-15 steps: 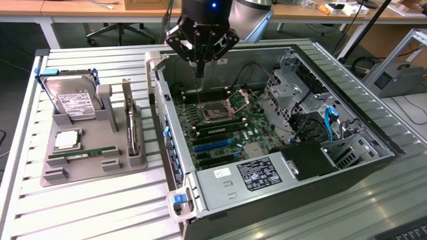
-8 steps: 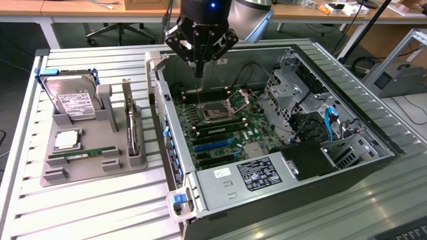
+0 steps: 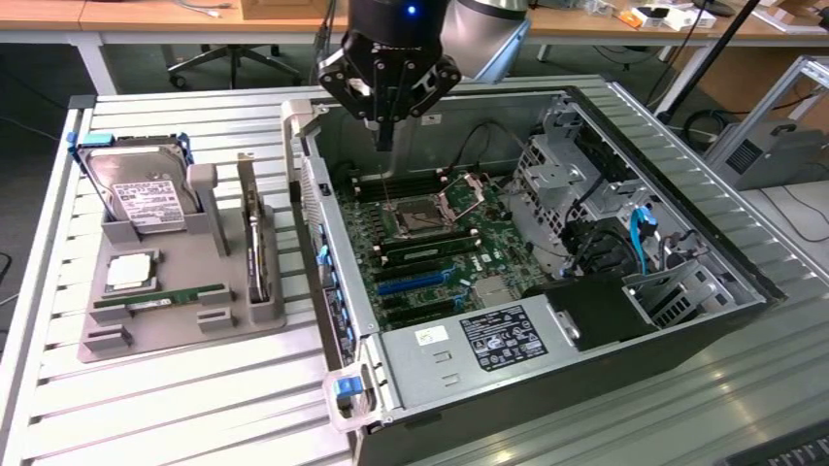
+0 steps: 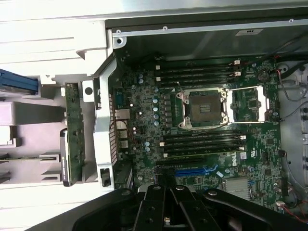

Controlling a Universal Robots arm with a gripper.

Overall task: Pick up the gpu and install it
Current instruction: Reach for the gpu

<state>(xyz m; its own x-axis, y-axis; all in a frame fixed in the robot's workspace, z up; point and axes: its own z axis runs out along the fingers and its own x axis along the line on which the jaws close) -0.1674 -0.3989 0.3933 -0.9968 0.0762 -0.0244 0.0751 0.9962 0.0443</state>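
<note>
At the exterior view's left, the gpu (image 3: 256, 254) stands on edge in a gray holder (image 3: 182, 325) on the bench (image 3: 169, 408). To its right, the empty gripper (image 3: 383, 136) hangs pressed together over the open computer case (image 3: 583, 408).

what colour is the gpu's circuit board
Green; the gpu board shows best in the wrist view.

Green motherboard (image 3: 434, 248) (blue slot (image 4: 195, 171)), green gpu (image 4: 74, 120), grey rack (image 3: 169, 335), black gripper (image 3: 383, 144)

Slatted metal table (image 3: 169, 408) carries 2 items: grey parts holder (image 3: 182, 335), open computer case (image 3: 557, 408) just beside it.
</note>
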